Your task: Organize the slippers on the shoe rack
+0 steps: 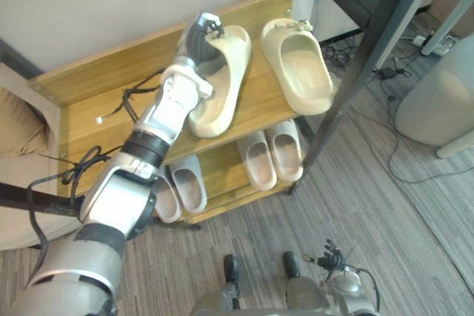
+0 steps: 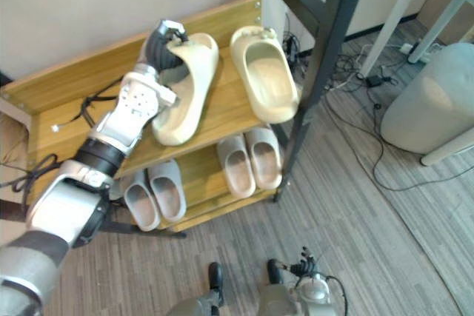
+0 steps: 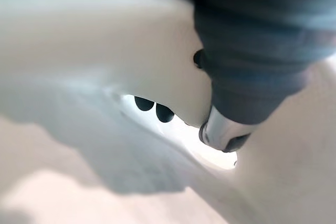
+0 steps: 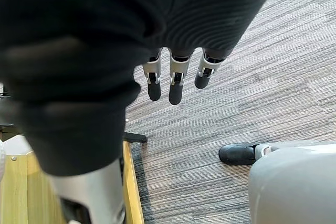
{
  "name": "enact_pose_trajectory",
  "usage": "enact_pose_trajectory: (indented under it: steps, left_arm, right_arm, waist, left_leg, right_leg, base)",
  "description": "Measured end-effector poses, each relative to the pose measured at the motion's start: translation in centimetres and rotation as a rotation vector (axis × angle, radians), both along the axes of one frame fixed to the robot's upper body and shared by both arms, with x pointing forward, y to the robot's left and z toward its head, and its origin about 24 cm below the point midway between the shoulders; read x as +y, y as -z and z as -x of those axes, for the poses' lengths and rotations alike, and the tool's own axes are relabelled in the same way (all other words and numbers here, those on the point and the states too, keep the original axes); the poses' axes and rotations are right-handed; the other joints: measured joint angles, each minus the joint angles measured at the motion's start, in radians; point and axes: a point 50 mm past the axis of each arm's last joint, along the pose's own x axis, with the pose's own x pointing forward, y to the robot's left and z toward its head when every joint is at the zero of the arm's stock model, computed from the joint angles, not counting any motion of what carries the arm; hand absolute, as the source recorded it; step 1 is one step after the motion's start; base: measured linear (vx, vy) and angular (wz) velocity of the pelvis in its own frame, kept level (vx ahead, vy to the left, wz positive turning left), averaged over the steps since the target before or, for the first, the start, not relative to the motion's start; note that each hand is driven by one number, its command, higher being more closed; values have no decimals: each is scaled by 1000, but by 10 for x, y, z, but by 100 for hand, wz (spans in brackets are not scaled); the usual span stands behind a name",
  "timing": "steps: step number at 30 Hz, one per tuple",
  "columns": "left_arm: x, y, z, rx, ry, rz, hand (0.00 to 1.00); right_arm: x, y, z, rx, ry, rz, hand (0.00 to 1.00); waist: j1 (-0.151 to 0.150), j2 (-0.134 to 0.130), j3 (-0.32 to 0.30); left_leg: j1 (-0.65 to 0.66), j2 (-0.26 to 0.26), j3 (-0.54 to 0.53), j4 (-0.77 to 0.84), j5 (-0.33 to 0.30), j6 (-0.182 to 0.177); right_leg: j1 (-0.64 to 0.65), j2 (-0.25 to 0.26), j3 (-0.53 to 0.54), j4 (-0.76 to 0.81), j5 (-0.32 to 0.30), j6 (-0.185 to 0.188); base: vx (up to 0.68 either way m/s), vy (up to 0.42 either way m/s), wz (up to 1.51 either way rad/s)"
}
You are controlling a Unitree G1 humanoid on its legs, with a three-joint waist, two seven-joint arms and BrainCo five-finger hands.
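**Cream slipper gripped at its far end on the rack's top shelf**

The cream slipper [image 1: 221,88] lies on the top shelf of the shoe rack [image 1: 81,86]. Its long axis runs on a slant, from the front edge of the shelf back and to the robot's right. The left hand [image 1: 198,38] sits at the slipper's far end, near the back of the rack, with the arm stretched along the slipper's left side. In the left wrist view the thumb is in under the slipper's upper and the fingers are curled over it from outside, so the hand is clamped on it.

A second cream slipper [image 1: 300,68] lies just to the right on the same shelf. Its long axis slants the other way, so the two sit close at the back and splay apart toward the front. Squaring the pair looks like a matter of swinging the held slipper's near end to the right, pivoting about the gripped end.

A grey pair [image 1: 181,186] and a beige pair [image 1: 270,155] sit side by side on the lower shelf.

The right hand [image 4: 176,85] hangs over the carpet [image 4: 252,93] with straight, relaxed fingers, well apart from the rack; the left is plainly the nearer hand.
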Motion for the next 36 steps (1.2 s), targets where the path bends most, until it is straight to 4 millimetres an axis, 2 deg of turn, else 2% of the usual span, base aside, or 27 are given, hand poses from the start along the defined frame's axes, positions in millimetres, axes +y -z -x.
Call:
enact_pose_trajectory:
  steps: [8,25,36]
  left_arm:
    - [-4,6,-2,24,2,13,0]
    - [-13,2,-1,3,6,79,0]
    - [-19,16,5,39,67,181,0]
  right_arm:
    - [-3,-1,-1,-4,8,8,0]
    - [-3,-2,-3,-16,10,10,0]
    - [-2,1,-2,8,7,7,0]
  waist:
    - [-1,7,9]
    - [1,5,26]
    - [11,2,35]
  left_leg:
    - [0,0,1,0,0,0]
    - [4,-2,-7,0,2,2]
    - [30,-1,-45,0,3,3]
  right_leg:
    - [-1,0,1,0,1,1]
    - [4,-8,-6,10,-3,6]
    - [57,-7,-58,-4,-4,4]
  base:
    - [0,0,0]
    - [0,0,0]
    - [-12,-9,12]
